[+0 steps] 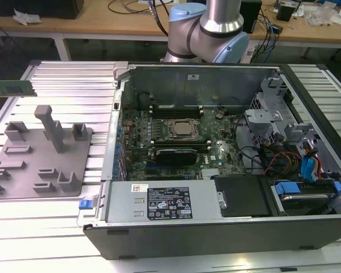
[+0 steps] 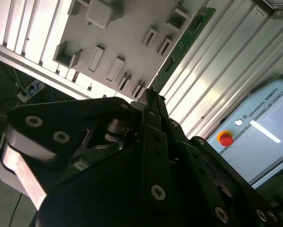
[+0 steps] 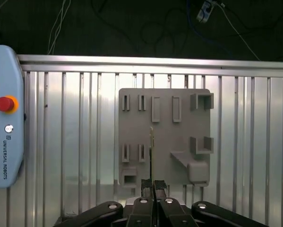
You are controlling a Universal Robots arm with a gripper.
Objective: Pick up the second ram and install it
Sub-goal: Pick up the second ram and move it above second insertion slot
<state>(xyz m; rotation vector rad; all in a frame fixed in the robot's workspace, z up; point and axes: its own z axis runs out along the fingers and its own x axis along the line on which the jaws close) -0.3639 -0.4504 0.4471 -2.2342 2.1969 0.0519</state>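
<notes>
Claw (image 3: 151, 183) clamps narrowly on the second ram (image 3: 151, 142), edge-on above the grey fixture tray (image 3: 179, 137).

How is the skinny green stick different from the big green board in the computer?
The stick is long and narrow; the board is wide. The stick is clamped in the gripper; the board lies flat inside the computer case. Both are green.

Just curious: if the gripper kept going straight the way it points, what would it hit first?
Probably the grey fixture tray, with the held second ram touching first; height above it is unclear.
</notes>
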